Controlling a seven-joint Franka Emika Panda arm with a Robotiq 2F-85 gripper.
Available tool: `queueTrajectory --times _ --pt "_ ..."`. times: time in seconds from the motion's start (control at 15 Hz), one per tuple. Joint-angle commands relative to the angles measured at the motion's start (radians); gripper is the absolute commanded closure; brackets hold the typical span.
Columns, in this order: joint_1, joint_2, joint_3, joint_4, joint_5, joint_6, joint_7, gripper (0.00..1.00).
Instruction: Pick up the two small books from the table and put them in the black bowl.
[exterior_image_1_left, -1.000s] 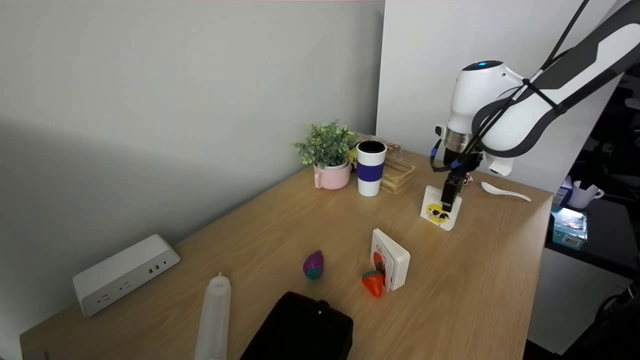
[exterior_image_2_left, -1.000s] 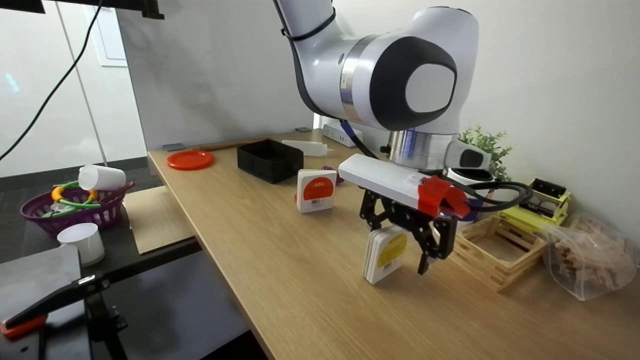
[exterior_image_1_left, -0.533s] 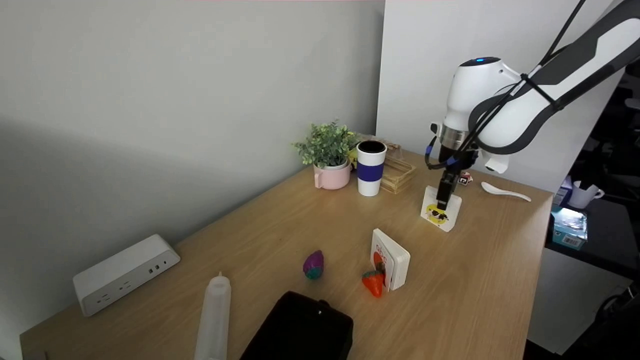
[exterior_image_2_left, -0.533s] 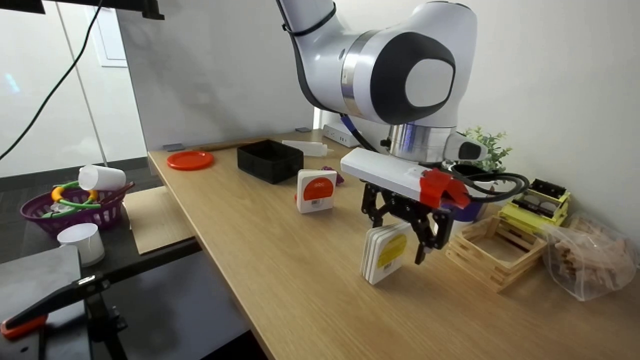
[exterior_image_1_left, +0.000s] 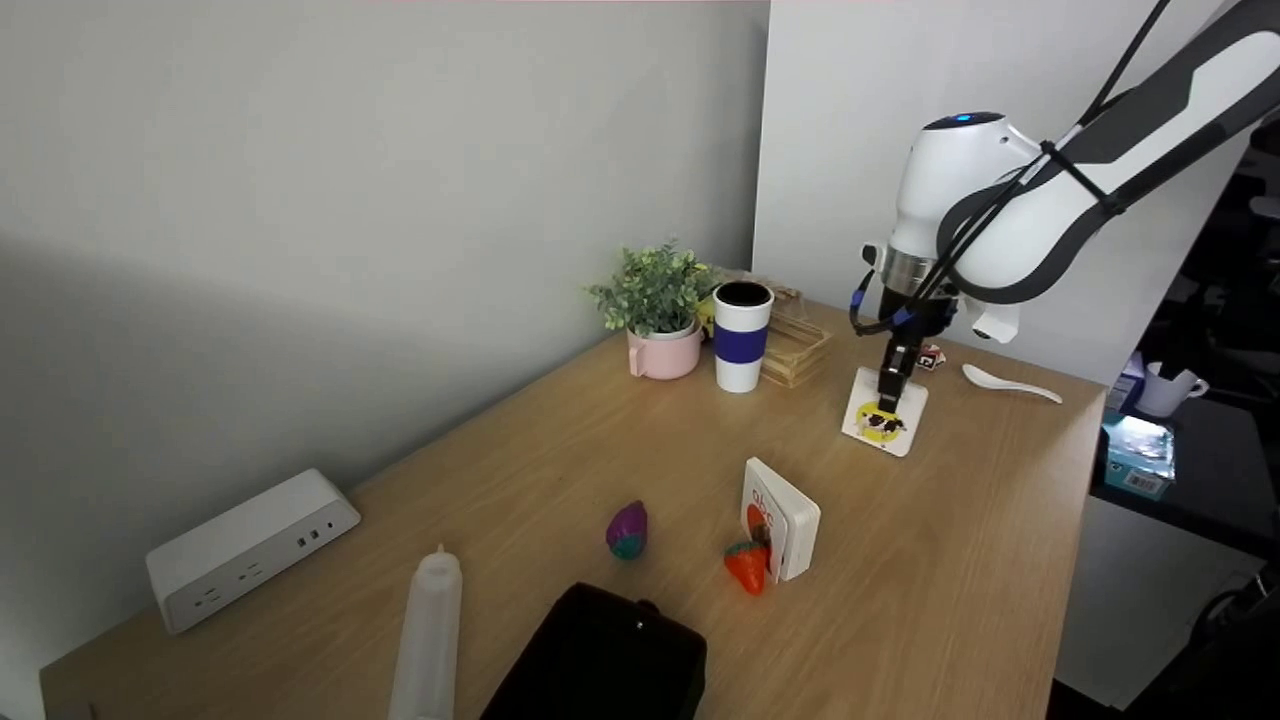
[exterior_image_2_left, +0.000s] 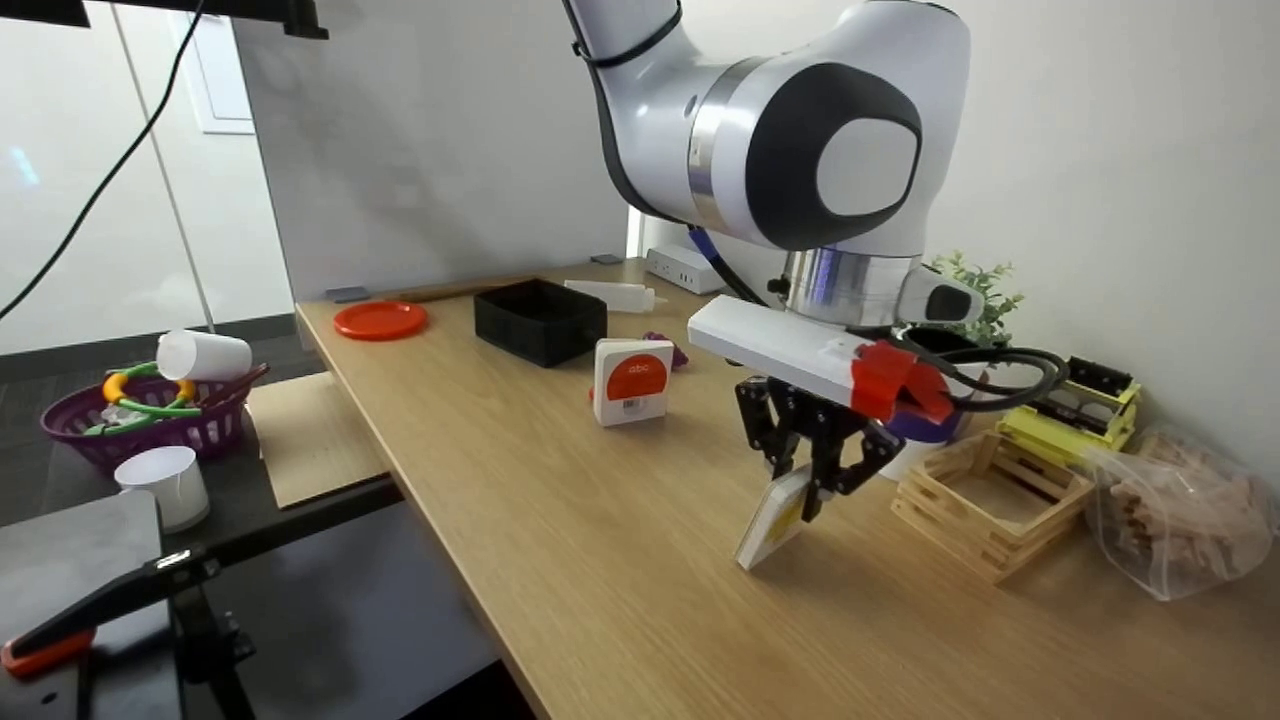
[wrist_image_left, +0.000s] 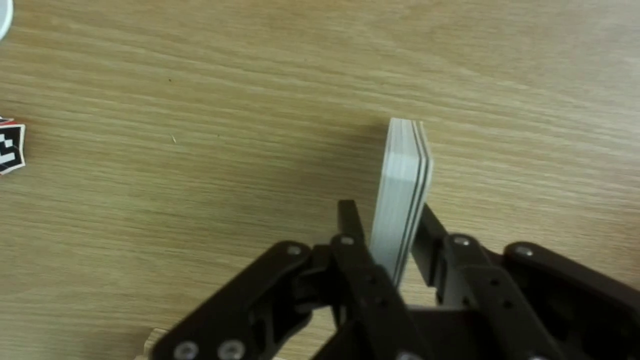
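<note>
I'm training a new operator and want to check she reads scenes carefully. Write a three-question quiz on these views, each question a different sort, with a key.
1. Open: what is the tool gripping?
2. True or false: the abc book stands outside the black container.
3. Multiple choice: the toy strawberry lies closest to A) the power strip; B) the white spoon; C) the abc book.
Key: 1. The yellow-marked book. 2. True. 3. C.
</note>
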Motion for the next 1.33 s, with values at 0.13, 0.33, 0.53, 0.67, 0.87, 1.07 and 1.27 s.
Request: queueTrajectory --times 0.13,0.33,0.53,0.67,0.87,1.07,1.27 --pt "0.007 -0.079 0.003 -0.069 -0.021 0.005 -0.008 1.00" --pt "0.033 -0.151 -0.011 -0.129 -0.058 0.019 0.012 0.96" --pt "0.055 -0.247 -0.008 -0.191 -0.099 0.016 0.009 0.96" --pt "0.063 -0.311 0.008 -0.230 -0.110 0.010 -0.020 0.96" --pt "0.060 -0.386 0.066 -0.263 -0.044 -0.059 -0.167 0.96" --pt "0.078 -0.433 0.102 -0.286 0.014 -0.154 -0.300 0.96" --pt "0.104 -0.458 0.116 -0.294 0.049 -0.224 -0.365 0.96"
